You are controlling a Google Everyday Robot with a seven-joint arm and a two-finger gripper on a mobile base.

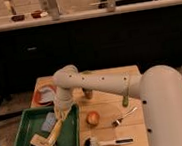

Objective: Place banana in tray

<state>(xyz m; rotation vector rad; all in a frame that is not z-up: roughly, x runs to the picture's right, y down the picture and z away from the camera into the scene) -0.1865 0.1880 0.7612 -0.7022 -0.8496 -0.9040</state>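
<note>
The banana [56,131] is slim and yellow. My gripper holds it slanted over the dark green tray [21,131] at the table's front left, its lower end by a wooden block [39,143]. My gripper [61,114] hangs over the tray's right part, right at the banana's upper end. The white arm reaches in from the right.
A grey-blue sponge [48,122] lies in the tray. An orange-rimmed plate [43,94] sits behind the tray. An orange round fruit [92,118], a fork [123,116], a black-headed brush [100,144], a cup [88,93] and a green vegetable [124,101] are on the wooden table [135,132].
</note>
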